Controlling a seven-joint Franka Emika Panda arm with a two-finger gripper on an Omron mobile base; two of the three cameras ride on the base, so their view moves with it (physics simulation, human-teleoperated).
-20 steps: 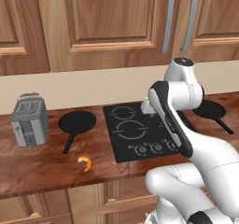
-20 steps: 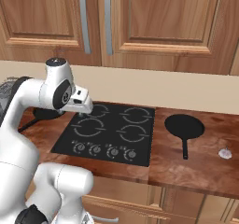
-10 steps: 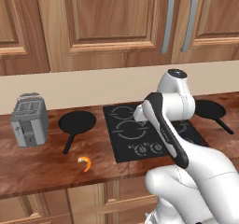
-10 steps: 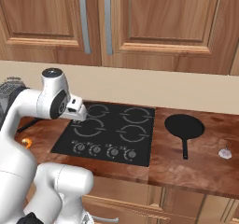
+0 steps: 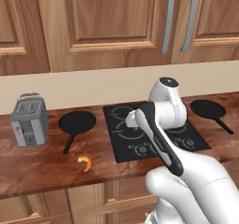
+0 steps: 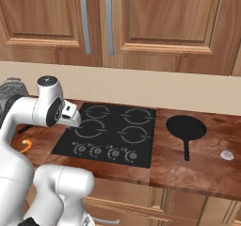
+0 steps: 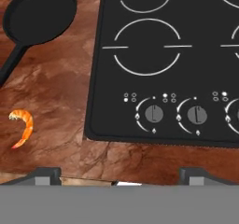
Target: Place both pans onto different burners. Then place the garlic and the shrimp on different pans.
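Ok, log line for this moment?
fingers: open, empty | left pan: on counter | right pan: on counter | shrimp: on counter | burners: bare

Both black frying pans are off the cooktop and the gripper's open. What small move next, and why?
Probably swing the open gripper left toward the long handle of the round matte black frying pan beside the flat black glass cooktop. That pan sits on the wooden counter, no burner holds a pan, and it looks nearest.

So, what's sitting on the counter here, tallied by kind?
Pans: 2, one left of the cooktop, one right of it
Shrimp: 1
Toaster: 1
Small pale thing by the right pan, likely garlic: 1
Total: 5
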